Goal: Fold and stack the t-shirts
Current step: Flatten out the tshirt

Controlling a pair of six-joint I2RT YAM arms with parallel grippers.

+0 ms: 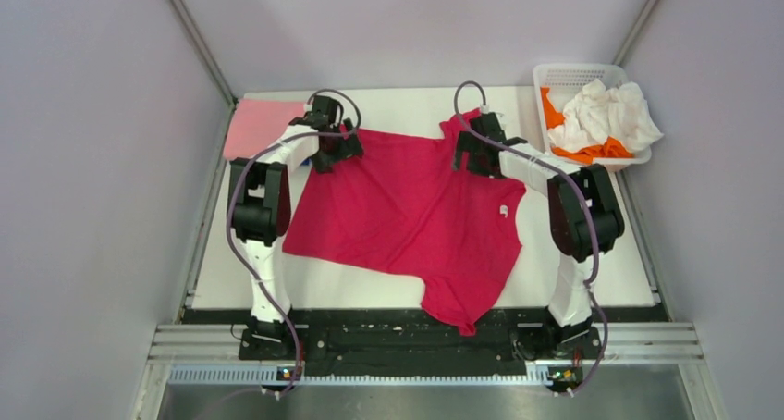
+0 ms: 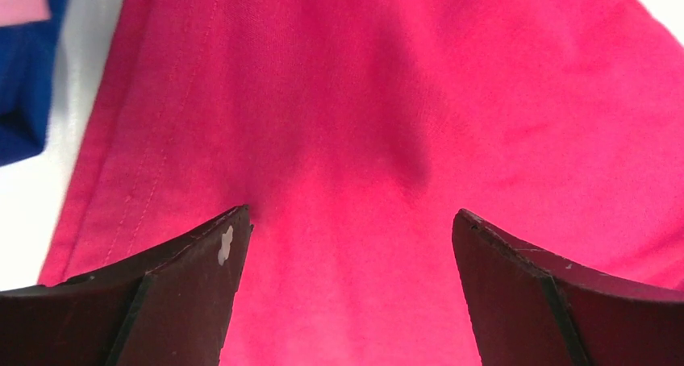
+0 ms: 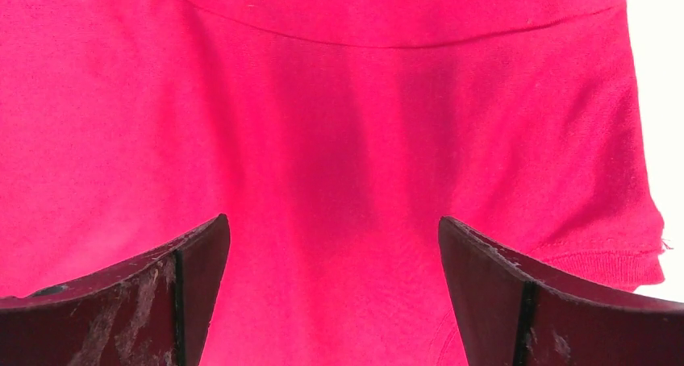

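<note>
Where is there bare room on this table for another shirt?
Bare table along the far edge, between pink shirt and basket, and down the right side beside the red shirt. The middle is crowded: red shirt, left gripper and right gripper open above it.

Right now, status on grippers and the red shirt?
Left gripper, right gripper open over far edge of red shirt. Shirt spread, unfolded. Nothing lying on it.
</note>
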